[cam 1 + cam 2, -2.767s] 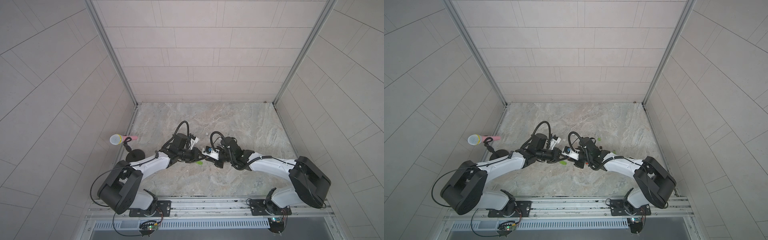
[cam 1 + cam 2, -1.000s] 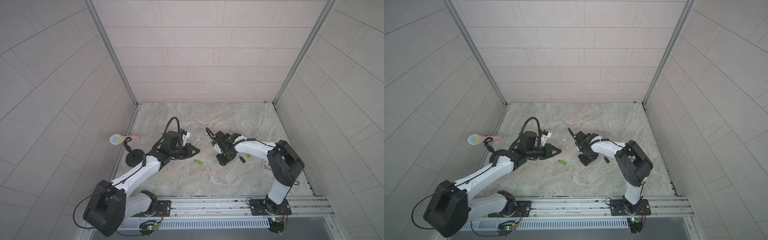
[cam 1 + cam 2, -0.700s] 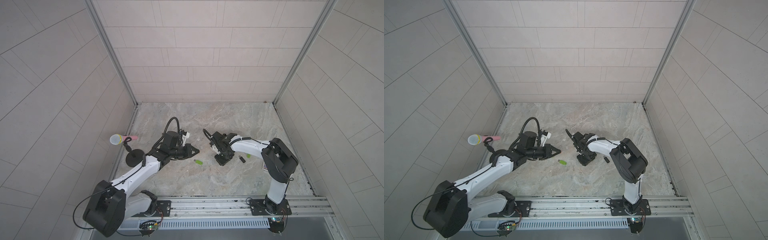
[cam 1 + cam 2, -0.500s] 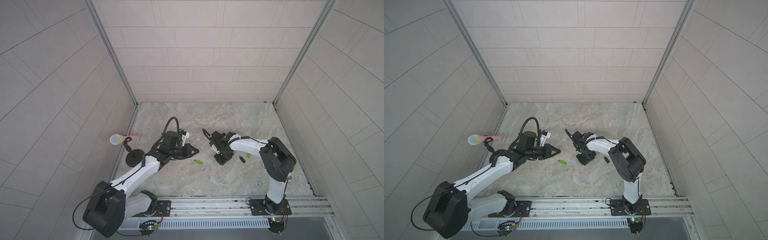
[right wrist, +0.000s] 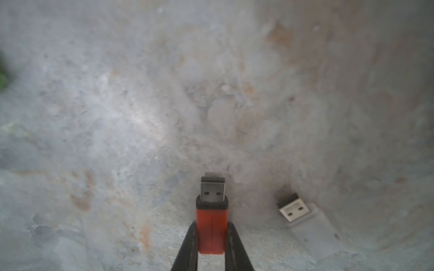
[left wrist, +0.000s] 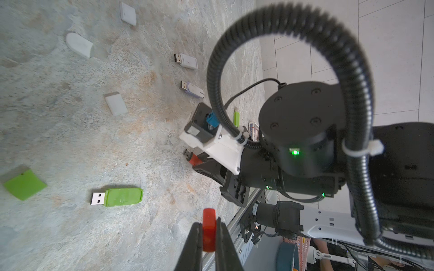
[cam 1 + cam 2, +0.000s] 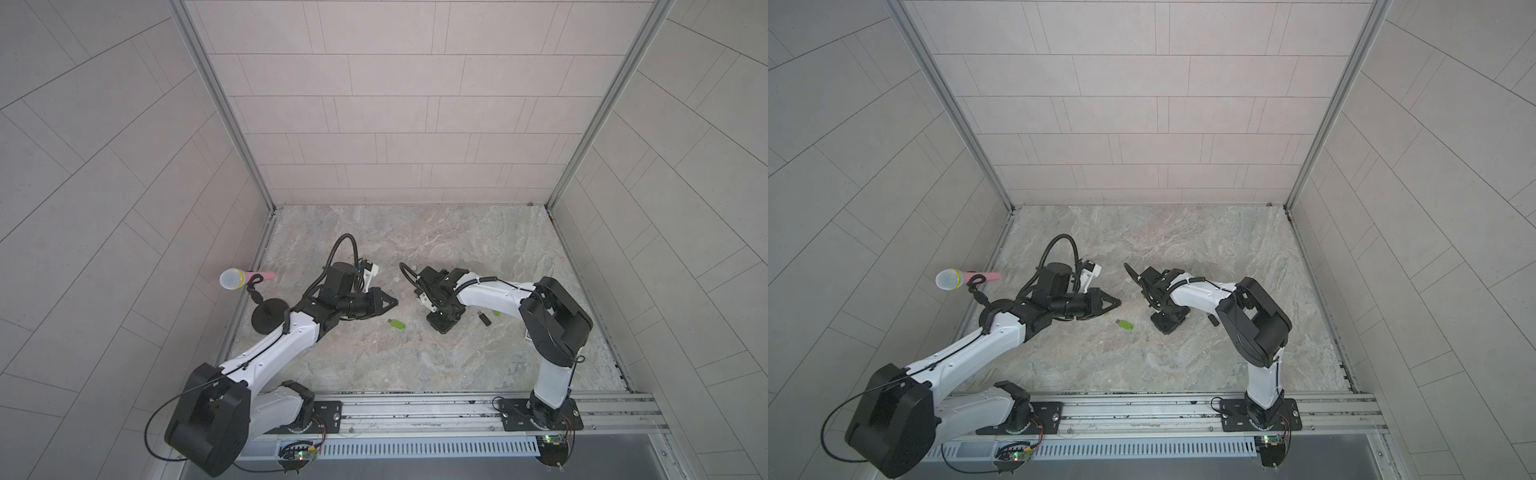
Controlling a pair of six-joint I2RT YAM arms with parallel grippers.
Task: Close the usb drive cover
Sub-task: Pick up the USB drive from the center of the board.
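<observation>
Two red pieces, two grippers, and the pair is not yet joined. We start at the green drive, lying flat on the floor with its plug bare, and we place everything off that.

Just beyond the green drive hangs the left gripper, jaws pressed onto the red cap, which pokes out past them, rounded end leading. Over to the right of the green drive, near it, the right gripper points steeply down. We see it pinching the red drive by its body, metal plug sticking out ahead, low over the floor. Whether the plug touches the stone, we can't tell. So cap and drive sit on different sides of the green drive, apart, the plug uncovered.

What else? The green cap lies off the green drive's plug end, close but clear of it. Three white caps are scattered farther beyond the green drive. A pale drive lies flat to the green drive's right as well, plug bare. Farther right again, a black drive. Well off to the green drive's left stands the mic.
</observation>
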